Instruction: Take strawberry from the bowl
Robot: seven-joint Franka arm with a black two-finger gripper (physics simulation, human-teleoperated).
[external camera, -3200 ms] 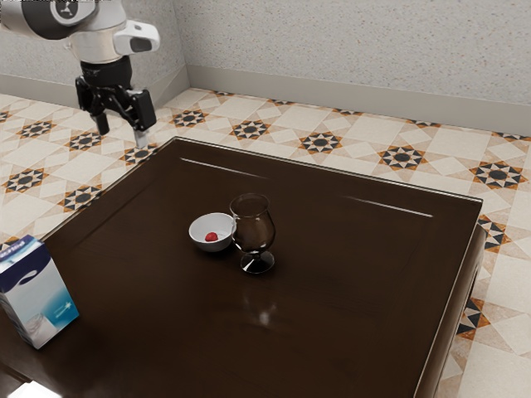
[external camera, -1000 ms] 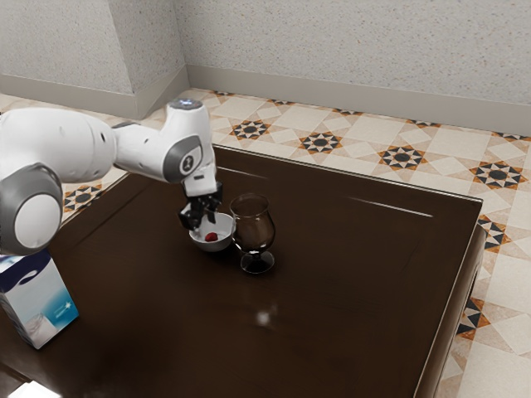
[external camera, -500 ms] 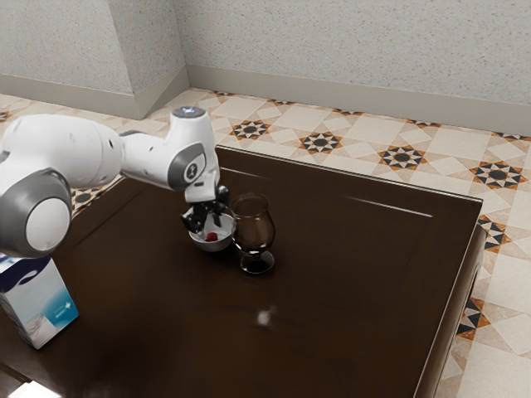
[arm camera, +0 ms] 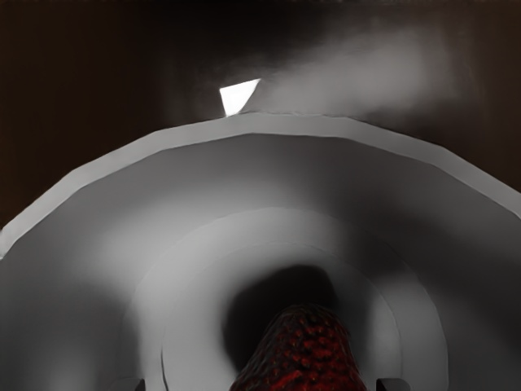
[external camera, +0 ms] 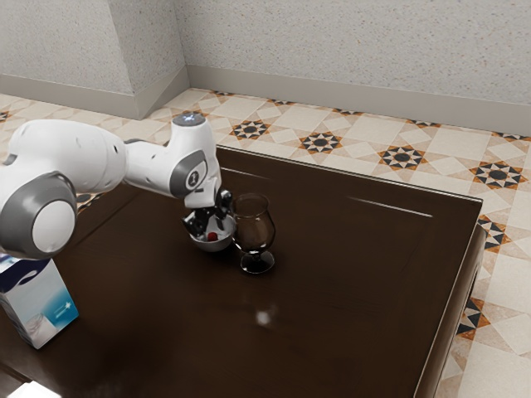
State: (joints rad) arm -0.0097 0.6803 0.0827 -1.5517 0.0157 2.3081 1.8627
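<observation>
My gripper (external camera: 211, 222) reaches down over the white bowl (external camera: 215, 246), its black fingers spread apart at the rim. Inside the bowl lies the red strawberry (external camera: 212, 237), low between the fingers. From the hand, the strawberry (arm camera: 303, 358) shows its seeded red surface inside the bowl (arm camera: 277, 124). The tips of my gripper (arm camera: 260, 384) stand wide on either side of the berry, with gaps between them and it. The bottom of the strawberry is out of sight.
A dark stemmed glass (external camera: 253, 225) stands right beside the bowl, towards the exterior view's right. A blue and white carton (external camera: 40, 305) is near the exterior view's left edge, on the dark table (external camera: 348, 290).
From high beyond the table, my hand came over to the bowl, and in the last second it sank lower into it. Strawberry, bowl and glass look unmoved.
</observation>
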